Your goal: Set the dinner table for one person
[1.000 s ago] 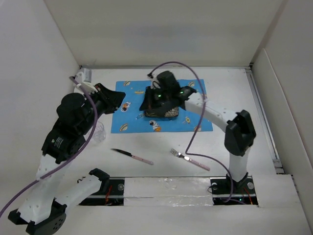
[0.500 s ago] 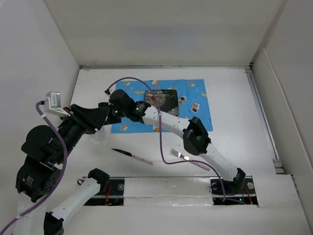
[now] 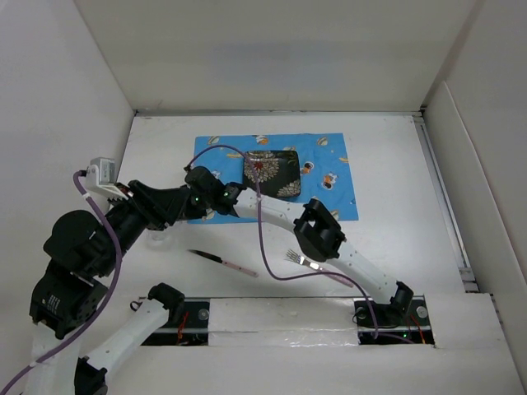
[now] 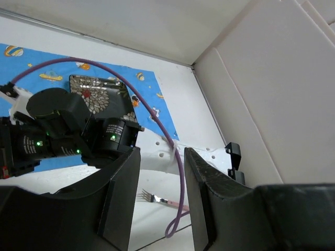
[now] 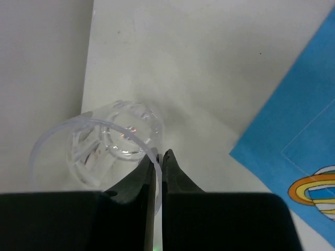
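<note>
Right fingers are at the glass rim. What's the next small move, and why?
Probably lift the clear glass straight up a little. The right gripper looks pinched on its rim, the glass stands on the bare table off the blue mat, and the plate already sits on the mat.

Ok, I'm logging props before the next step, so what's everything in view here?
dinner table: one, white, under everything
placemat: one, blue with cartoon prints, far middle of the table
plate: one, dark patterned, on the placemat
knife: one, pink handle, on the table nearer the arms
fork: one, pink handle, right of the knife
glass: one, clear, left of the placemat
left end effector: one, black, open
right end effector: one, black, shut on the glass rim
</note>
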Tool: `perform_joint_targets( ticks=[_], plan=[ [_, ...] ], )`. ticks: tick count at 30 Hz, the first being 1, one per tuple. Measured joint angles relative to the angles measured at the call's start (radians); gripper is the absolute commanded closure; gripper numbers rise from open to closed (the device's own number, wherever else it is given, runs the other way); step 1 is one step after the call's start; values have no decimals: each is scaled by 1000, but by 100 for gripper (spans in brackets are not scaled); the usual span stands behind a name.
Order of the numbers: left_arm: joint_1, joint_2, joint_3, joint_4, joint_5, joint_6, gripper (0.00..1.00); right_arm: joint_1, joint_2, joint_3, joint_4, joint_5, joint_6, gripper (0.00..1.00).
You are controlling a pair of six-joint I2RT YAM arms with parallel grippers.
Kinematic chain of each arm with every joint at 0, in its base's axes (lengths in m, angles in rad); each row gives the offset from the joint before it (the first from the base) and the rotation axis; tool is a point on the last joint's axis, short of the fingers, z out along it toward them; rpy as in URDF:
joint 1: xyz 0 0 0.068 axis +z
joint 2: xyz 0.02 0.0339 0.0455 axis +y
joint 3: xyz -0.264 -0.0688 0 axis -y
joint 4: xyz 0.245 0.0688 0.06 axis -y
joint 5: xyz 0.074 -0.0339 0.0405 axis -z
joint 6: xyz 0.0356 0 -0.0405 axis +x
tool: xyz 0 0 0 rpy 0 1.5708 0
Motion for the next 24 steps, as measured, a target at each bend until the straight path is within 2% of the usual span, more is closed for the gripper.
perform_joint_targets(
  ticks=[7,11,15,18,21,24],
  plan=[
    [0,6,-17,34,10,18,64,-15,-115,-161,17,22,10,100],
    [0,22,-67,93,25,19,63,-92,-324,-275,-14,24,-42,100],
    [0,71,-132,141,50,18,63,-293,-562,-352,-46,38,-127,100],
    [0,129,-185,171,68,21,63,-517,-661,-354,-76,63,-192,100],
    [0,183,-235,193,77,28,63,-732,-674,-350,-134,127,-256,100],
    [0,257,-270,219,77,37,63,-869,-616,-320,-242,195,-314,100]
  ],
)
